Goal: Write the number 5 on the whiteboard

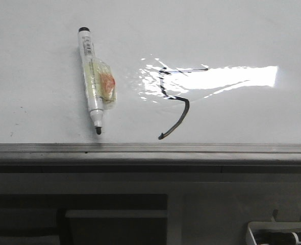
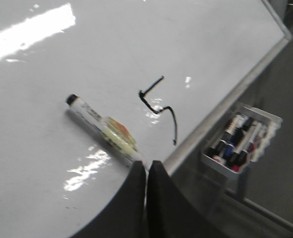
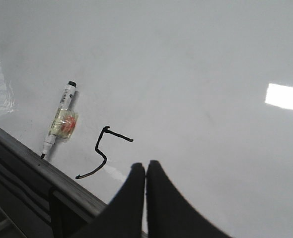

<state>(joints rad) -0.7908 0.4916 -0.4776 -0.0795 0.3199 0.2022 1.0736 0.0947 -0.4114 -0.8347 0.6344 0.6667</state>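
The whiteboard (image 1: 48, 71) is glossy white with a grey frame edge (image 1: 150, 148). A black hand-drawn number 5 (image 1: 174, 102) stands on it near the front edge, partly in glare; it also shows in the left wrist view (image 2: 159, 106) and the right wrist view (image 3: 104, 151). A white marker pen (image 1: 93, 79) with a yellowish tape wrap lies uncapped on the board left of the 5, tip toward the frame. My left gripper (image 2: 146, 163) is shut and empty, just short of the pen's tip. My right gripper (image 3: 146, 165) is shut and empty, above the board right of the 5. Neither gripper shows in the front view.
A white tray (image 2: 241, 144) holding several markers hangs below the board's front edge at the right, also in the front view (image 1: 280, 235). A grey cabinet front (image 1: 115, 214) lies below the frame. A bright glare patch (image 1: 232, 76) lies right of the 5.
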